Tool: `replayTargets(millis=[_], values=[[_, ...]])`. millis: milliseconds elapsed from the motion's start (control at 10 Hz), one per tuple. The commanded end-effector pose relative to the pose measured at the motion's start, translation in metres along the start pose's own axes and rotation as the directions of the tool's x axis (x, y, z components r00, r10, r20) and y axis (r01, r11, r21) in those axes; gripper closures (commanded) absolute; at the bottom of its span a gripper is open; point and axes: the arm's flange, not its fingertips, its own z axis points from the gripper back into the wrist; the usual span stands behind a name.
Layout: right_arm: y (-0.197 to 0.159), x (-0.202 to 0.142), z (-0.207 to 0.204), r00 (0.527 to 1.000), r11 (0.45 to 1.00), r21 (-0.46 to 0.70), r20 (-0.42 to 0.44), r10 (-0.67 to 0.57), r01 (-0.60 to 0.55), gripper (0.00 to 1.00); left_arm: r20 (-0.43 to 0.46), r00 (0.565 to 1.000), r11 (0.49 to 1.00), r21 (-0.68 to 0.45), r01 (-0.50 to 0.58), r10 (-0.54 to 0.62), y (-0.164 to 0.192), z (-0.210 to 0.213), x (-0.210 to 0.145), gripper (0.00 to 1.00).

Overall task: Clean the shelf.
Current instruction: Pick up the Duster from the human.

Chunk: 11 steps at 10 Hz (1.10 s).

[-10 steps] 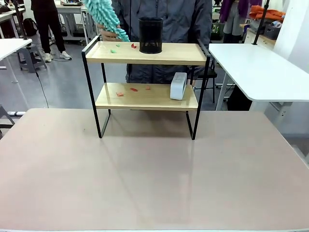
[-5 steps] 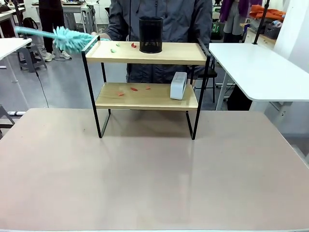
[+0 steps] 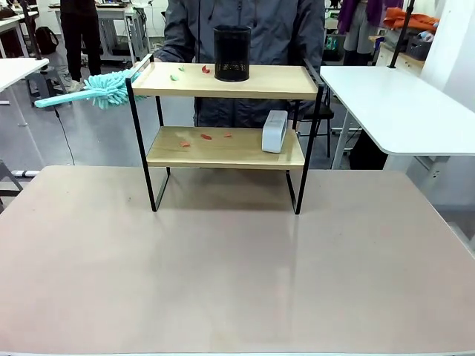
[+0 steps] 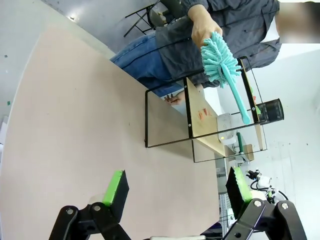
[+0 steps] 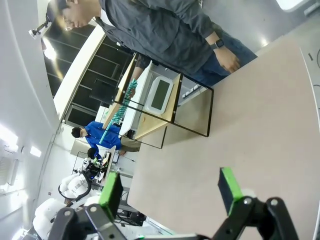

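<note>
The shelf (image 3: 223,81) stands at the far side of the table, two light wooden boards in a thin black frame. Small red and green scraps (image 3: 205,70) lie on the top board beside a black mesh cup (image 3: 232,53). More red scraps (image 3: 205,136) and a white box (image 3: 274,131) sit on the lower board. A person behind the shelf holds a teal fluffy duster (image 3: 104,89) sticking out past its left end, handle pointing left. The shelf (image 4: 210,117) and duster (image 4: 222,67) also show far from my open left gripper (image 4: 175,187). My right gripper (image 5: 170,187) stands open, far from the shelf (image 5: 165,107).
The beige table (image 3: 237,267) stretches bare in front of the shelf. A white table (image 3: 401,107) stands at the right and another at the far left. Another person stands far back on the left.
The person swung the duster from above the top board's left end down and out to the left; it now sticks out sideways at top-board height. Neither gripper changed.
</note>
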Motion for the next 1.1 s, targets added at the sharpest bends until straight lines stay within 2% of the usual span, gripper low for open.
replayTargets(millis=[0,300,500,600,700,800,900,1000], values=[[0.001,0.003,0.001,0.999,0.999,0.012,0.013,0.03,-0.03,0.0,0.0,1.0,1.0,0.0,0.0,0.0,0.0,0.0,0.0,0.0],[0.001,0.003,0.001,0.999,0.999,0.012,0.013,0.03,-0.03,0.0,-0.018,1.0,0.998,-0.062,0.007,-0.008,-0.023,-0.017,0.041,0.0],[0.001,0.003,0.001,0.999,0.999,0.012,0.013,0.03,-0.03,0.0,-0.109,0.993,0.985,-0.165,-0.057,0.04,-0.058,-0.026,0.092,0.0],[0.001,0.003,0.001,0.999,0.999,0.012,0.013,0.03,-0.03,0.0,-0.089,0.995,0.985,-0.163,-0.05,0.036,-0.078,-0.043,0.116,0.0],[0.001,0.003,0.001,0.999,0.999,0.012,0.013,0.03,-0.03,0.0,-0.13,0.991,0.981,-0.183,-0.058,0.035,-0.095,-0.064,0.129,0.0],[0.001,0.003,0.001,0.999,0.999,0.012,0.013,0.03,-0.03,0.0,-0.222,0.972,0.973,-0.194,-0.123,0.078,-0.107,-0.094,0.144,0.0],[0.001,0.003,0.001,0.999,0.999,0.012,0.013,0.03,-0.03,0.0,-0.271,0.951,0.961,-0.187,-0.203,0.148,-0.112,-0.127,0.157,0.0],[0.001,0.003,0.001,0.999,0.999,0.012,0.013,0.03,-0.03,0.0,-0.273,0.93,0.963,-0.043,-0.266,0.245,-0.106,-0.154,0.163,0.0]])
